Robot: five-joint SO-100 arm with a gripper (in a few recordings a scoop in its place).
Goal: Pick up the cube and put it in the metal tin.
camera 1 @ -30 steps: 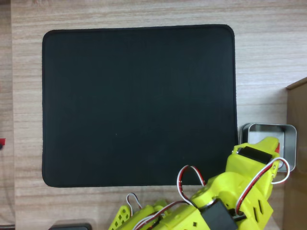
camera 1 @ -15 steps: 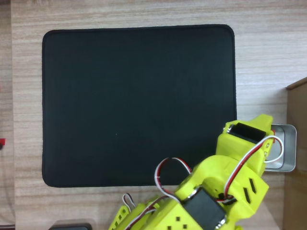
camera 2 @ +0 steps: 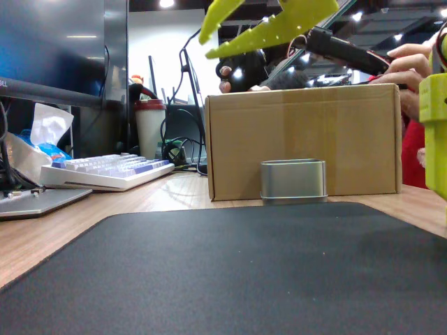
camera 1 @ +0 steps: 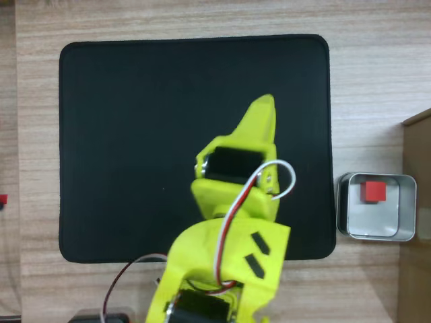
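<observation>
Even, soft light fills the overhead view, with barely any shadows. In the fixed view ceiling lamps (camera 2: 166, 3) glare brightly, and the background looks slightly soft.

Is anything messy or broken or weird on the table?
Nothing stands out. The red cube sits inside the metal tin, near its top wall in the overhead view. The tin stands level beside the black mat. The yellow gripper hangs closed and empty, high above the mat.

We see a light wood table (camera 1: 377, 81) with a black mat (camera 1: 135, 134) on it. A brown box (camera 2: 304, 143), a keyboard (camera 2: 105, 171) and a dark screen (camera 2: 52, 49) stand at its far edge.
</observation>
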